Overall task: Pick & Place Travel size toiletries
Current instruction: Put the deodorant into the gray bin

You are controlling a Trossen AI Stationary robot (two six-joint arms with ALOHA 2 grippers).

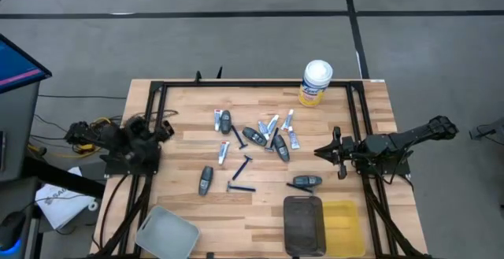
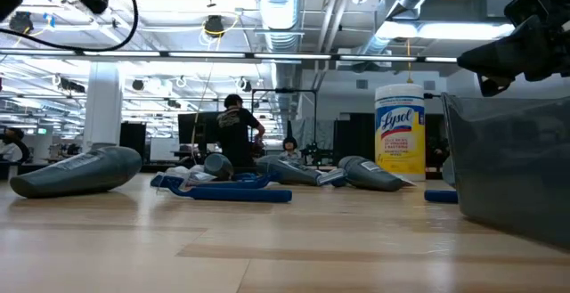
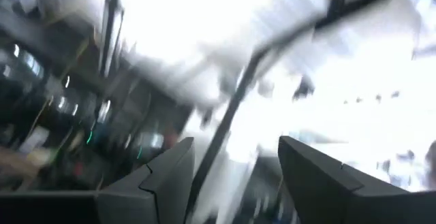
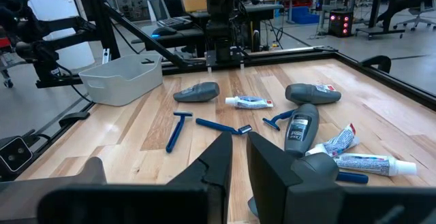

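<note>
Toiletries point(image 1: 253, 142) scattered mid-counter point(image 1: 189, 117): small white tubes, slim dark blue T-shaped razors, dark grey oblong pieces, long axes pointing every which way, all lying flat; left tool point(image 1: 167, 127) at the counter's left edge, fingers apart, empty; right tool point(image 1: 321, 152) near the right edge, fingers nearly together, empty.

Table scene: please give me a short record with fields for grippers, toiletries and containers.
left gripper: open, empty, at the table's left edge
right gripper: shut, empty, at the right side, pointing toward the items
toiletries: tubes, razors and grey pieces scattered mid-table
grey bin: near-left corner, nothing seen in it
dark tray: near edge, beside yellow tray
yellow canister: far edge, upright
</note>
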